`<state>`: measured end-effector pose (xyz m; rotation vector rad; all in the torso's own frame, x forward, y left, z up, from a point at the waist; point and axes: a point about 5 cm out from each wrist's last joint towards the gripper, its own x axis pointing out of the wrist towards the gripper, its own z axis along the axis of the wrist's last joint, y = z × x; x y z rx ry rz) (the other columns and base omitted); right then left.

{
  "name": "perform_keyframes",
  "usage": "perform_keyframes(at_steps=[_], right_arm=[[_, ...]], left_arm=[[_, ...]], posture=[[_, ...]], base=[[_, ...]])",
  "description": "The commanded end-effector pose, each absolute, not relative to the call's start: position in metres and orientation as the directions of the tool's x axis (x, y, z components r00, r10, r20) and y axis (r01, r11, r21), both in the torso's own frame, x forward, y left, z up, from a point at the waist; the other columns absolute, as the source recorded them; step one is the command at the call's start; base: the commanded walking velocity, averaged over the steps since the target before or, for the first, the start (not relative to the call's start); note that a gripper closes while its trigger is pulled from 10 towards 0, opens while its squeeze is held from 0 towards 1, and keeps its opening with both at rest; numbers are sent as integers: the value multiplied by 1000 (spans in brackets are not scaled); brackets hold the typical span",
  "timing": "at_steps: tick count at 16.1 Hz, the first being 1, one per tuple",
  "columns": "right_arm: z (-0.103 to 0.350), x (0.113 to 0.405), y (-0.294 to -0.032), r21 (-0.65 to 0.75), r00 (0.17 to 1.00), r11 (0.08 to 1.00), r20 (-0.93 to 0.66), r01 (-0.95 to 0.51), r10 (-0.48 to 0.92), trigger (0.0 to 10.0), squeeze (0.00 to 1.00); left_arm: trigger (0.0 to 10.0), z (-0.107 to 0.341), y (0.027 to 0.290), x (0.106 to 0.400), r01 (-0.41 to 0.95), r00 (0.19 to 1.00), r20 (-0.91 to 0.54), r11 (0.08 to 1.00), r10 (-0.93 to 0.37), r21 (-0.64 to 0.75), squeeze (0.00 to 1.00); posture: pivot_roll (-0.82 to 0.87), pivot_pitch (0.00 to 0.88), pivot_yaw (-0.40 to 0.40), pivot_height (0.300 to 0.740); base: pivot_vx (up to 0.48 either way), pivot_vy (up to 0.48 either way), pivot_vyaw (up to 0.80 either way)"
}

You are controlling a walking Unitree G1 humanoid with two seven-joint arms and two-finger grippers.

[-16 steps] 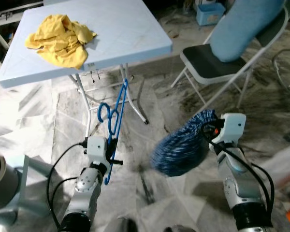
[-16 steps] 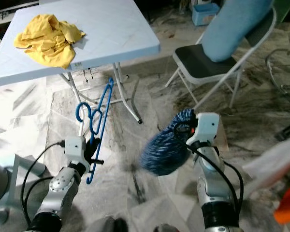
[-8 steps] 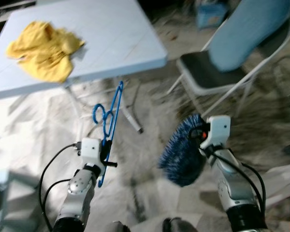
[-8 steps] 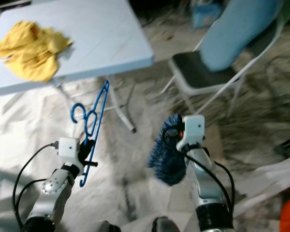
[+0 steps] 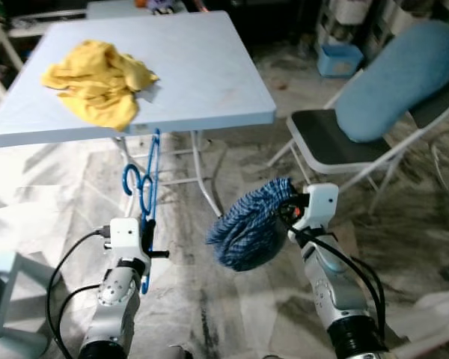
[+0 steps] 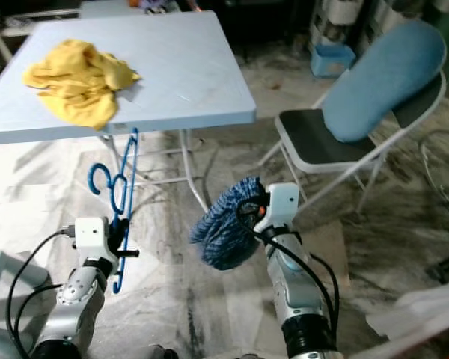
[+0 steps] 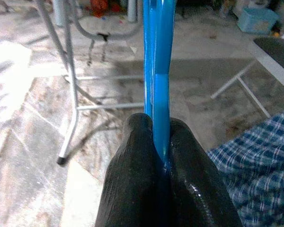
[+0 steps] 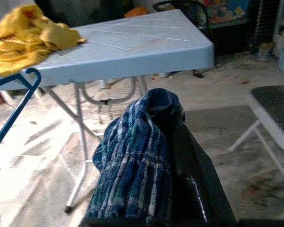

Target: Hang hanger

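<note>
A blue plastic hanger (image 5: 145, 191) stands upright in front of the table, hook to the left. My left gripper (image 5: 145, 243) is shut on its lower part, and the left wrist view shows the black fingers (image 7: 132, 184) pressed on the blue bar (image 7: 159, 71). My right gripper (image 5: 288, 212) is shut on a bunched blue plaid cloth (image 5: 247, 224) held out over the floor. In the right wrist view the plaid cloth (image 8: 132, 179) drapes over the fingers (image 8: 189, 179), with a corner of the hanger (image 8: 19, 101) beside it.
A light blue folding table (image 5: 202, 67) stands ahead with a yellow cloth (image 5: 97, 78) on it. A folding chair (image 5: 337, 138) with a blue cushion (image 5: 396, 86) is to the right. A grey object (image 5: 7, 314) sits at the lower left on the marble floor.
The camera has shifted and steadied, so the table and chair sit differently in the picture. Both grippers keep their hold. The plaid cloth now hangs nearer the hanger.
</note>
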<state>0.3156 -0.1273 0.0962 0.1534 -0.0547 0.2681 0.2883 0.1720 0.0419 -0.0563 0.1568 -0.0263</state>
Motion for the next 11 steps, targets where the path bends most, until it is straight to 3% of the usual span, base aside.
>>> perform_keyframes(at_steps=[1, 11], right_arm=[[101, 319, -129, 160, 962, 950, 106, -268, 253, 10000, 0], [104, 326, -128, 195, 963, 946, 133, -258, 235, 10000, 0]], left_arm=[[10000, 46, 174, 292, 10, 990, -138, 999, -17, -51, 0], [10000, 49, 165, 300, 14, 989, -146, 993, -31, -120, 0]], posture=[[134, 27, 0, 740], [105, 70, 8, 740]], base=[[0, 0, 0], [0, 0, 0]])
